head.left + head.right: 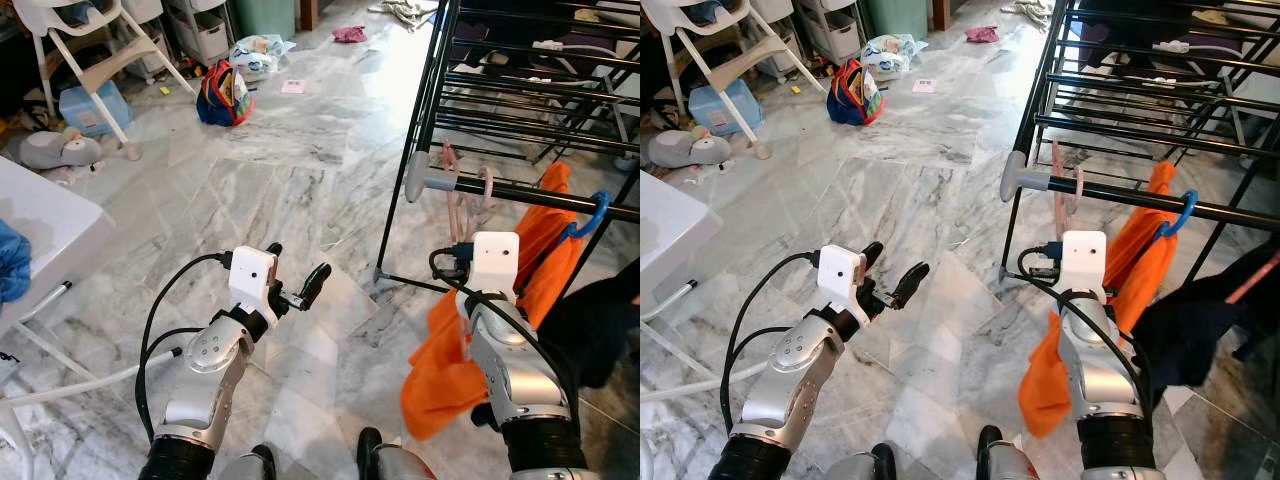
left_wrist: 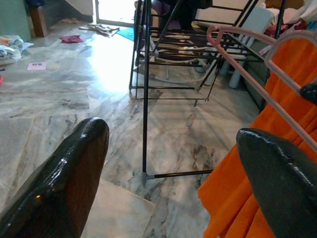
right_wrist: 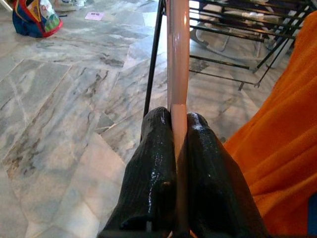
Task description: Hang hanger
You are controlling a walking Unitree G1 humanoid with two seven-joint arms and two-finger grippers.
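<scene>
- Our right tool (image 3: 179,148) is closed tight on a pink hanger (image 3: 177,54). We see the thin pink bar pinched between its two black fingers (image 3: 153,163).
- The pink hanger is on the right side, up by the near rail (image 1: 520,193) of the black drying rack (image 1: 520,90). Its curved top (image 1: 487,187) is right at that rail. We cannot tell if it is hooked over the rail.
- An orange cloth (image 1: 455,370) hangs just to the right of the pink hanger. It hangs from the same rail on a blue hook (image 1: 590,215).
- Something dark (image 1: 600,320) hangs further right, next to the orange cloth.
- Our left tool (image 1: 295,275) is open. Its two fingers (image 2: 64,183) are spread wide apart and hold nothing. It is up in the air over the floor (image 1: 280,190), to the left of the rack.
- The floor is grey marble.
- Far away on the left we see a colourful bag (image 1: 224,95), a white high chair (image 1: 85,45) and a grey soft toy (image 1: 55,150) on the floor.
- A white tabletop (image 1: 40,225) is at the left edge, with something blue (image 1: 12,262) on it.
</scene>
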